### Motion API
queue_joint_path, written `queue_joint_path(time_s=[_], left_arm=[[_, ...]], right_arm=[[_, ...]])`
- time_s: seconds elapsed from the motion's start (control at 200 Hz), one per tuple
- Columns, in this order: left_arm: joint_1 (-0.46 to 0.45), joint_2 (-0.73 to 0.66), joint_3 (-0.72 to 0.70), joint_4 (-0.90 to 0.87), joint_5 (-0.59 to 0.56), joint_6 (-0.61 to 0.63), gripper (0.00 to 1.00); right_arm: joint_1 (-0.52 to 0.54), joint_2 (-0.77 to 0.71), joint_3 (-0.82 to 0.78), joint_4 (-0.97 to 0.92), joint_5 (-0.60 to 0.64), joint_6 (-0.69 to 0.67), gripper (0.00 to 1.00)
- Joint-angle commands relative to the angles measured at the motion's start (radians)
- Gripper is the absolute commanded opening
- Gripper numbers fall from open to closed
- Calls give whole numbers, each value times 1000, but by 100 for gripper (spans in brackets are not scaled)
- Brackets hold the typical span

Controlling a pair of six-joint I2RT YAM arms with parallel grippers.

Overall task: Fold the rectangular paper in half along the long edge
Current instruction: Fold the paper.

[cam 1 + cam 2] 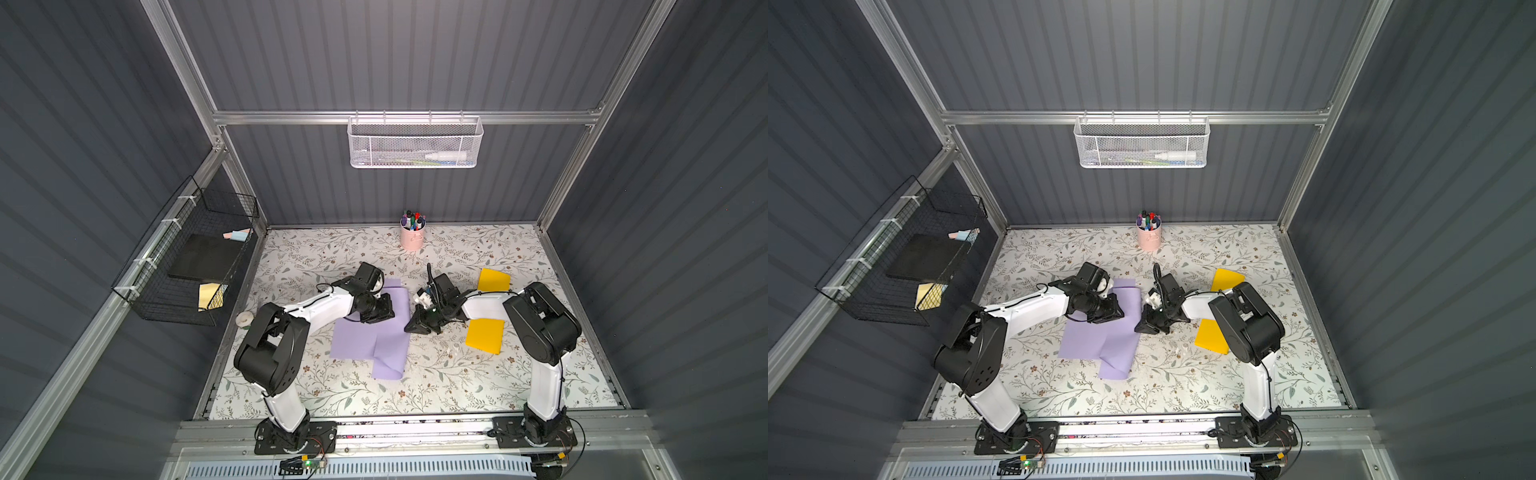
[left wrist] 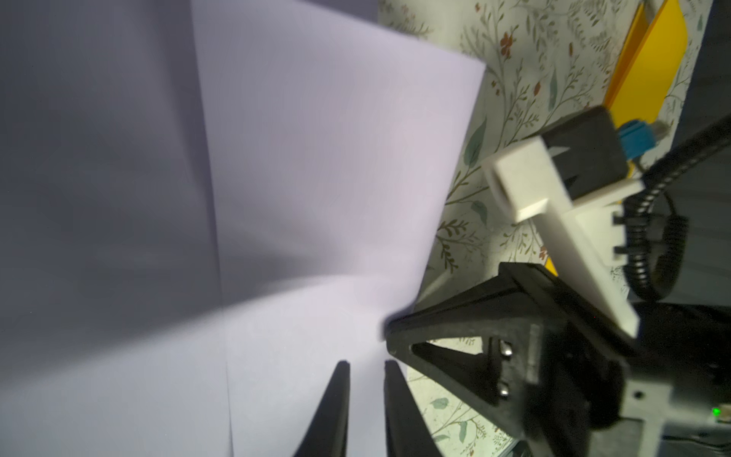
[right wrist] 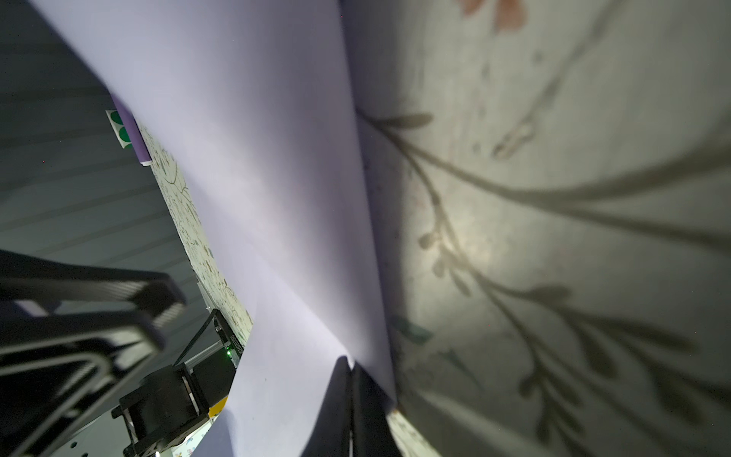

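Pinching the purple paper [image 1: 353,340] mid-table by its raised edge, we are clamping the right gripper [image 3: 350,366] on it; the left gripper [image 2: 366,366] is hovering slightly parted; we are judging it light, floppy, edge-graspable.

Lavender paper [image 1: 365,336]: rectangular sheet, mid tabletop [image 1: 457,374]. Lengthwise crease visible. Left half flat; right half raised, bowed, its near corner skewed toward tabletop's front edge.

Lilac paper [image 1: 353,340]; yellow sheets [image 1: 484,335]; pink cup [image 1: 411,240]; white tabletop [image 1: 457,374], grey-green leaf and brown flower print
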Motion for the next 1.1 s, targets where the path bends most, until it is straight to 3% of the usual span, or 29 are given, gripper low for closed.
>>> queue_joint_path(time_s=[0.0,0.295,0.595,0.82,1.096], left_arm=[[-13,31,-44,11,14,-4,17],[-23,62,-122,35,18,-7,7],[-23,78,-157,27,13,0,2],[-22,81,-152,29,14,1,2],[-23,84,-145,22,11,1,2]], right_arm=[[-8,28,-36,-12,28,27,6],[-32,28,-51,-15,40,43,5],[-201,-50,-172,-27,26,37,1],[-98,-138,21,-117,7,-5,0],[-33,44,175,-129,15,46,0]])
